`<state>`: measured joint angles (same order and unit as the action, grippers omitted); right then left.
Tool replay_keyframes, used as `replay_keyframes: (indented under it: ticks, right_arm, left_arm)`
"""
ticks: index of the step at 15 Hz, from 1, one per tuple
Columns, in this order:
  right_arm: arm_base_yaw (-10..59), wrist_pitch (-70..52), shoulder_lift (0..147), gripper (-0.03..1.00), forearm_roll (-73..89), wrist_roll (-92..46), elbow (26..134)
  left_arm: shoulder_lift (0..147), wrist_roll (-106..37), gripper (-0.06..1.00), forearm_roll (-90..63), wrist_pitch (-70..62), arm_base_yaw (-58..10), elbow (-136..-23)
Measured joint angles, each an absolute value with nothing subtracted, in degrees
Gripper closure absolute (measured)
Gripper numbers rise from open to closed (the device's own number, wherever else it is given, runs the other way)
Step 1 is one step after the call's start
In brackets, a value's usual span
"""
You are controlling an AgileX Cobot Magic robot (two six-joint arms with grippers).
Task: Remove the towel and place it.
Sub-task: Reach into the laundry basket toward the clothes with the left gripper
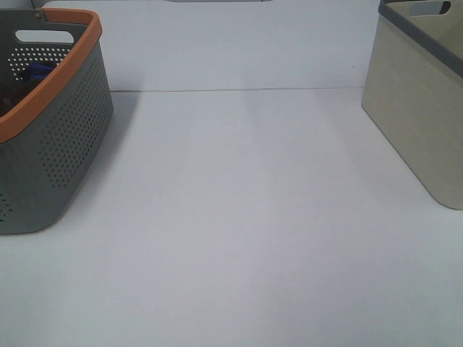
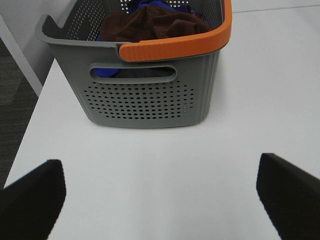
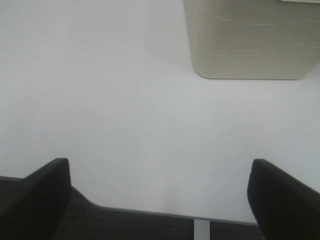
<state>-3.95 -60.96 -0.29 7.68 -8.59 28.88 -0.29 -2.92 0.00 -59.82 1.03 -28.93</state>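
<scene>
The dark reddish-brown towel [image 2: 150, 25] lies bunched inside the grey basket with the orange rim [image 2: 145, 95], on top of a blue cloth [image 2: 150, 6]. In the exterior view the basket [image 1: 51, 144] stands at the far left; a bit of blue cloth [image 1: 35, 71] and some of the towel show in it there. My left gripper [image 2: 160, 192] is open and empty, over the white table a short way in front of the basket. My right gripper [image 3: 160, 195] is open and empty, near the table's front edge. Neither gripper shows in the exterior view.
A beige bin with a dark grey rim [image 1: 427, 108] stands at the far right, and it also shows in the right wrist view [image 3: 250, 40]. The white table [image 1: 246, 217] spans between basket and bin. Its front edge [image 3: 150, 212] lies under the right gripper.
</scene>
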Motion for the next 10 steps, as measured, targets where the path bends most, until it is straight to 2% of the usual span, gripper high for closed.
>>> replay_keyframes:
  ticks: [10]
  right_arm:
    - [-3.95,-60.96,-0.29,0.13,7.68,-8.59,28.88]
  left_arm:
    - [-0.29,-3.78,-0.05,0.69,-59.82,1.03,-28.93]
